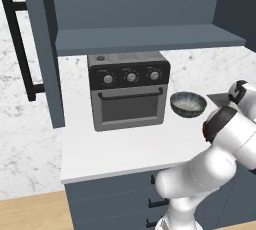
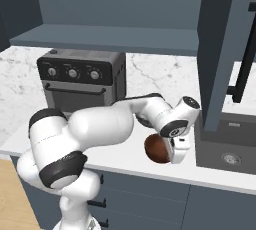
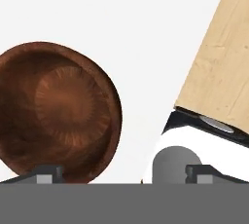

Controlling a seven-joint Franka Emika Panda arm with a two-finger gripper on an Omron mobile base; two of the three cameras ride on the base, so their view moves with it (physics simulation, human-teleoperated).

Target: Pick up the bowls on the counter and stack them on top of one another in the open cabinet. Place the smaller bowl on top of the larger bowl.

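Spread wide, my jaws hung just over the white counter [image 2: 125, 166] with nothing between them, and my gripper [image 3: 124, 173] pointed almost straight down so that one finger could drop inside the smaller bowl [image 3: 56, 113] and the other outside its wall. One fingertip [image 3: 47, 173] sat over that bowl's near rim while the other stood off over bare countertop, which I judged a fair line-up for pinching the rim, since a smooth round bowl offers no other hold. From the right base view the reddish-brown bowl [image 2: 157, 149] lay near the counter's front edge, right beside my hand and partly hidden by it. The larger bowl [image 1: 188, 103] rested further back, just to the side of the toaster oven [image 1: 129, 94], upright and untouched. Above them the open cabinet [image 1: 145, 39] showed a bare flat shelf, its door [image 1: 42, 49] swung aside so the way in was free. I judged the order a worry: the grey bowl belonged on the shelf first, so the small one would need somewhere to wait, or the stack would be built the wrong way up. Neither bowl had yet reached the shelf.
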